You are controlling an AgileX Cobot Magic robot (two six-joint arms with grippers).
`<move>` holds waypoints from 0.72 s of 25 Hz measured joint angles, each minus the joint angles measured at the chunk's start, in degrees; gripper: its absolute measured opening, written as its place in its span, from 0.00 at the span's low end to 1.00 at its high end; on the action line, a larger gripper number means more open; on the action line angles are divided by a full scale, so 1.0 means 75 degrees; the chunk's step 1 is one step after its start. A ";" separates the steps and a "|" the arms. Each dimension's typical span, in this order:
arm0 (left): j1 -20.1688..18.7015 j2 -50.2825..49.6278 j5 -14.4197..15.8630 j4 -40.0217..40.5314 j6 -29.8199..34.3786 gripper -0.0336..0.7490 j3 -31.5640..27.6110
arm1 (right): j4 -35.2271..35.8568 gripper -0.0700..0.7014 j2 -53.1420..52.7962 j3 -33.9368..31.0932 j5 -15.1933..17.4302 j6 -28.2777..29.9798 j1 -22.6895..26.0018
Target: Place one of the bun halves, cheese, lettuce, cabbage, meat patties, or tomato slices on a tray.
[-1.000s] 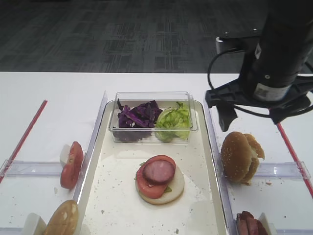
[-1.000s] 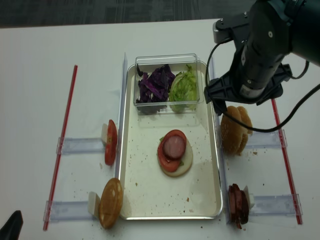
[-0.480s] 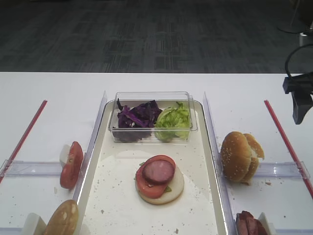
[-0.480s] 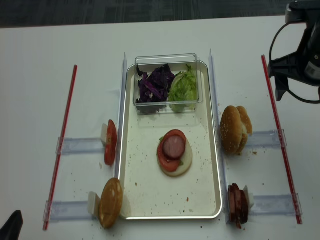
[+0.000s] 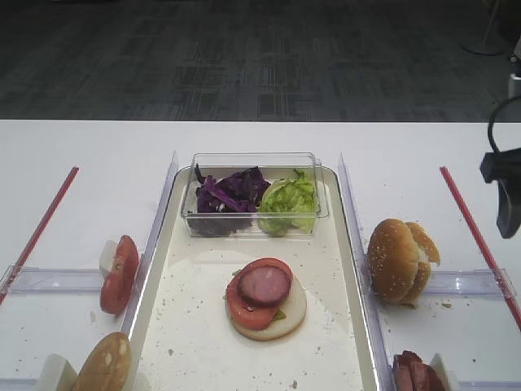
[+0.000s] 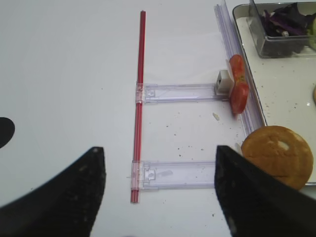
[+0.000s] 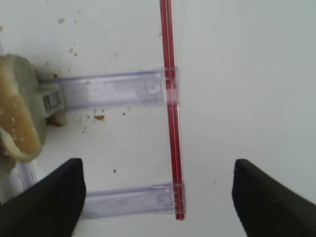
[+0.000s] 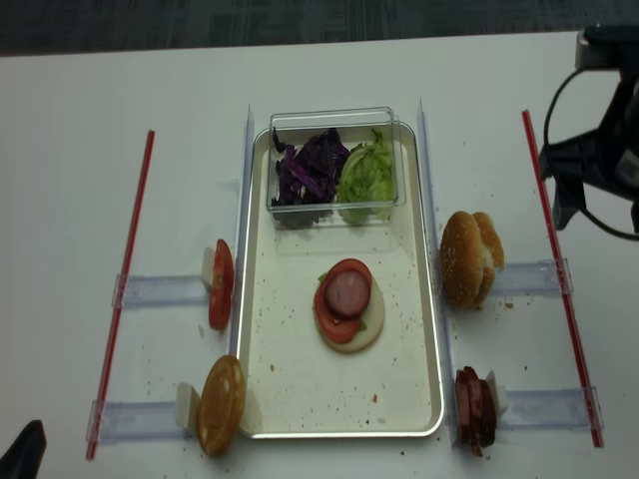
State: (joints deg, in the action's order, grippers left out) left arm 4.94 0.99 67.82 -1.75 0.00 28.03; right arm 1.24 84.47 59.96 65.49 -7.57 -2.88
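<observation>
- Exterior high view: nearest the camera, at the bottom left, a bun half stood on edge against a small white block, just outside the tray.
- At the bottom right, meat patties stood upright beside another white block, outside the tray's right rim.
- On the tray, a stack sat a little below its middle: a pale bun base, a tomato slice on it, and one meat patty on top, with a bit of green showing at the edge.
- Left of the tray, tomato slices stood on edge at the end of a clear plastic rail.
- Right of the tray, two bun halves leaned together on edge.
- Further back, a clear plastic box rested on the far end of the tray, holding purple cabbage on the left and lettuce on the right.
- A red strip lay on the white table well right of the tray; another lay far left.
- The right gripper hung at the far right edge, beyond the red strip and well apart from the food; in its wrist view the two dark fingers stood wide apart with nothing between them.
- The left gripper showed in its wrist view only, fingers wide apart and holding nothing, above the table left of the tray.
</observation>
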 joint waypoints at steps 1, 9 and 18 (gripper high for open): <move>0.0000 0.0000 0.0000 0.0000 0.0000 0.60 0.0000 | 0.0018 0.89 -0.0184 -0.0253 -0.0076 0.0000 0.0013; 0.0000 0.0000 0.0000 0.0000 0.0000 0.60 0.0000 | 0.0524 0.89 -0.2094 -0.2481 -0.0528 0.0356 0.0013; 0.0000 0.0000 0.0000 0.0000 0.0000 0.60 0.0000 | 0.0570 0.89 -0.4661 -0.3833 -0.0619 0.0654 0.0013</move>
State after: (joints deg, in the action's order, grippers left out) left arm 4.94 0.99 67.82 -1.75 0.00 28.03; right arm 5.52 49.51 31.21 60.85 -2.66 -2.78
